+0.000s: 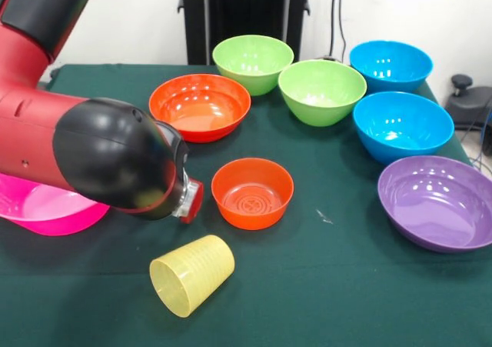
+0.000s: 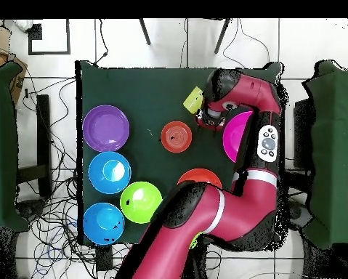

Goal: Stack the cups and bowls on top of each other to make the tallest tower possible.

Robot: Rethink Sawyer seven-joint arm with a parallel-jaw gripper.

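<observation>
The pale-yellow cup (image 1: 192, 274) lies on its side near the table's front edge, mouth toward the camera; in the overhead view it (image 2: 193, 98) is next to the arm's wrist. A small orange bowl (image 1: 252, 193) stands upright just behind it, also seen from overhead (image 2: 176, 136). My gripper (image 1: 190, 201) hangs low between the pink bowl and the small orange bowl, mostly hidden by the black wrist; overhead it (image 2: 203, 120) sits by the pink bowl (image 2: 237, 134). The pink bowl (image 1: 42, 208) is partly hidden behind the arm. No stacked tower shows.
At the back stand a larger orange bowl (image 1: 200, 106), two lime green bowls (image 1: 252, 62) (image 1: 321, 91) and two blue bowls (image 1: 390, 65) (image 1: 403, 125). A purple bowl (image 1: 438, 201) sits at the right edge. The arm covers the left side.
</observation>
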